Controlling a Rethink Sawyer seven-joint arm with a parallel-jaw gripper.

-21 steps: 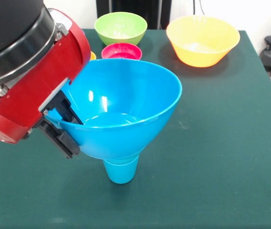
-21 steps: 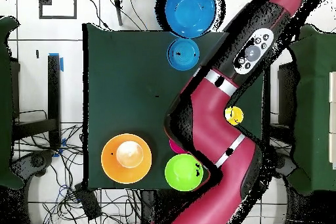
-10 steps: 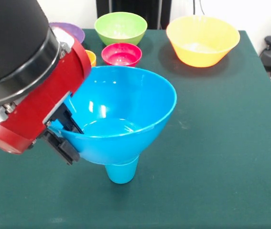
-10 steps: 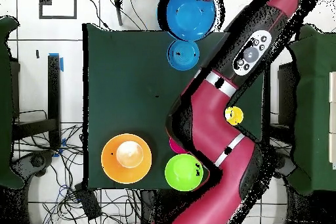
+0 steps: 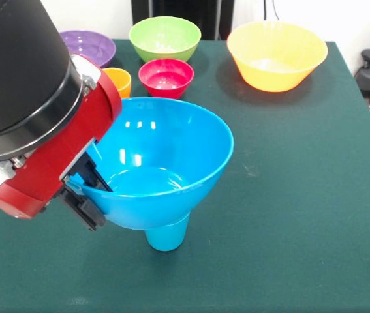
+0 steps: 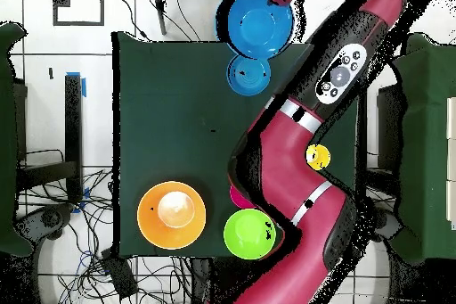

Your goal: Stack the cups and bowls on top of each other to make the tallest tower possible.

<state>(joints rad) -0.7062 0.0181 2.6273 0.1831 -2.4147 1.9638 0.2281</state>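
Green-clothed desk (image 5: 315,195) under white walls, cables trailing off its edges in the overhead view. Hand (image 5: 83,189) clamped on the rim of a big blue bowl (image 5: 171,156), one black finger inside the wall, the other outside, at the bowl's 8 o'clock in the front view. Bowl tilted, held in the air, clear of an upright blue cup (image 5: 167,236) that stands near the desk's 6 o'clock edge; together they only look like a funnel-shaped tower in the front view. Red and black arm (image 5: 34,111) filling the frame's 9 to 11 o'clock. Beyond the bowl at 12 o'clock, a red bowl (image 5: 166,75); just beside it at 9 o'clock, an orange cup (image 5: 118,79). Farther at 11 o'clock, a purple bowl (image 5: 88,45); at 12 o'clock, a green bowl (image 5: 165,36); at 1 o'clock, a yellow-orange bowl (image 5: 276,53). Overhead: smaller blue bowl (image 6: 248,71) on the desk close beside the held one, and a yellow cup (image 6: 317,155) next to the arm.
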